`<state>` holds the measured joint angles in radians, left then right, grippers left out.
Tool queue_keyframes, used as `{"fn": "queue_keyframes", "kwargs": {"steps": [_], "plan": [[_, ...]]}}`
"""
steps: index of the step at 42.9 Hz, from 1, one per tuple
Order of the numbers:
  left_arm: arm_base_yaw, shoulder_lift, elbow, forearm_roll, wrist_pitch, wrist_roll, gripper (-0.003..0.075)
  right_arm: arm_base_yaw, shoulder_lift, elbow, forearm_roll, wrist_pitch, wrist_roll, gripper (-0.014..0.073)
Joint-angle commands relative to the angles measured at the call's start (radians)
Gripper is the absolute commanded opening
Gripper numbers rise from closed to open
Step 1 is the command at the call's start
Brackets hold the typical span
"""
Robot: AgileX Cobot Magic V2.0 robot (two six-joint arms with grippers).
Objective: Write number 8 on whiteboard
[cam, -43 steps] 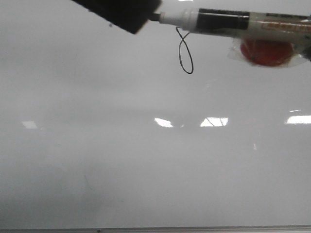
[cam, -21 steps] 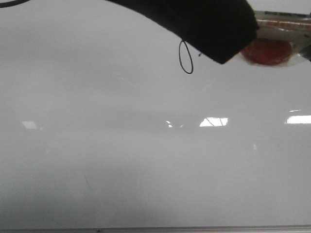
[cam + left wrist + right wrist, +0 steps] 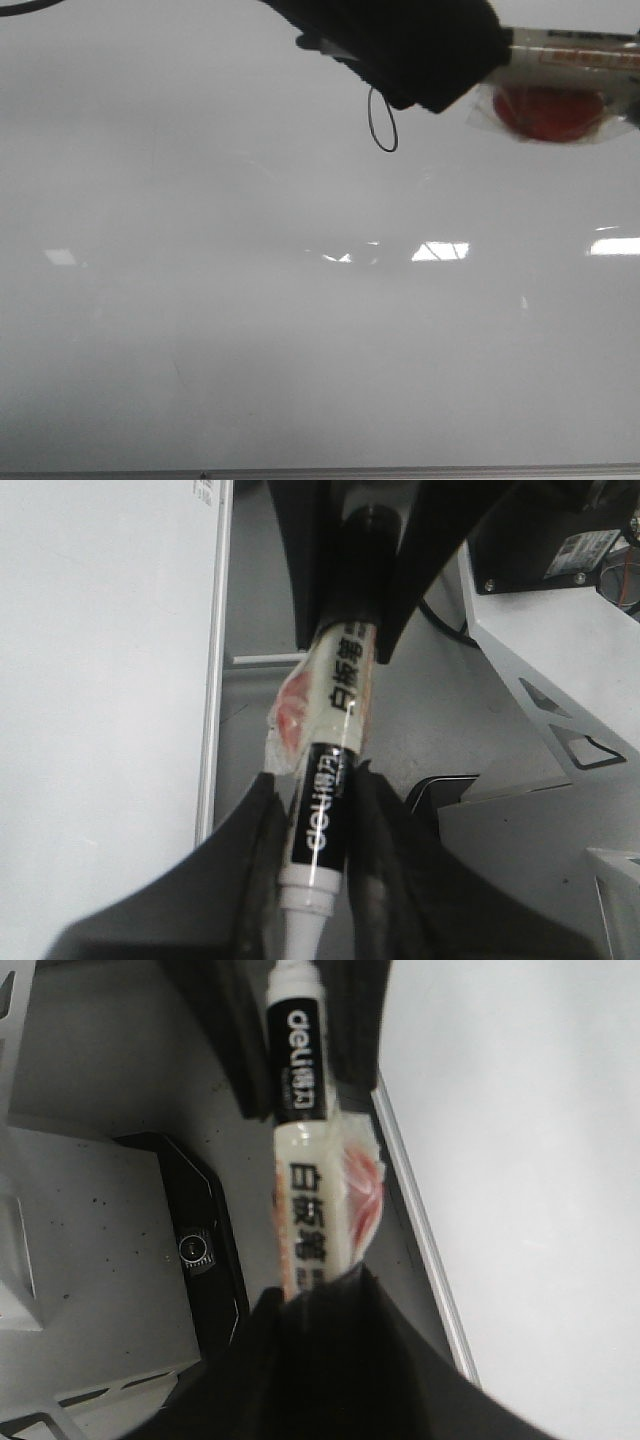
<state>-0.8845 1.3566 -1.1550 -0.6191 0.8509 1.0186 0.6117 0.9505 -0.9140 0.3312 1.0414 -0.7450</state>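
The whiteboard (image 3: 300, 330) fills the front view. Only the narrow lower loop of the number 8 (image 3: 382, 125) shows near the top; my left gripper (image 3: 400, 50) hides its upper loop. A white marker with a black band (image 3: 570, 55) lies level at the top right, with a red lump in clear plastic (image 3: 548, 110) taped under it. In the left wrist view my left gripper (image 3: 318, 780) is closed round the marker's black band (image 3: 322, 810). In the right wrist view my right gripper (image 3: 320, 1285) is shut on the marker's rear end (image 3: 300, 1190).
The board's thin metal edge (image 3: 320, 471) runs along the bottom of the front view. A white metal frame (image 3: 540, 650) and a black device (image 3: 200, 1250) stand on the grey surface beside the board.
My left gripper has moved right from the marker's tip onto its front part, covering the upper loop of the 8. The marker and the right gripper have stayed in place.
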Motion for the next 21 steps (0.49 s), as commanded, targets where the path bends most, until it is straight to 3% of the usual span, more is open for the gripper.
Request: {"fn": "queue_keyframes", "kwargs": {"steps": [1, 6, 8, 16, 21], "plan": [[0.001, -0.024, -0.034, -0.037, -0.059, -0.026, -0.0006, 0.001, -0.015, -0.028, 0.038, -0.028, 0.012, 0.0239], [0.030, -0.024, -0.035, 0.021, -0.059, -0.114, -0.0010, -0.005, -0.026, -0.030, -0.016, 0.010, 0.053, 0.0489], [0.045, -0.026, -0.036, 0.071, -0.056, -0.176, -0.0010, -0.016, -0.036, -0.032, -0.060, 0.019, 0.107, 0.0536], [0.144, -0.026, -0.076, 0.330, 0.039, -0.499, -0.0010, -0.084, -0.102, -0.034, -0.264, 0.024, 0.368, 0.0536], [0.244, -0.029, -0.091, 0.468, 0.134, -0.680, -0.0011, -0.103, -0.127, -0.034, -0.331, 0.024, 0.431, 0.0536]]}}
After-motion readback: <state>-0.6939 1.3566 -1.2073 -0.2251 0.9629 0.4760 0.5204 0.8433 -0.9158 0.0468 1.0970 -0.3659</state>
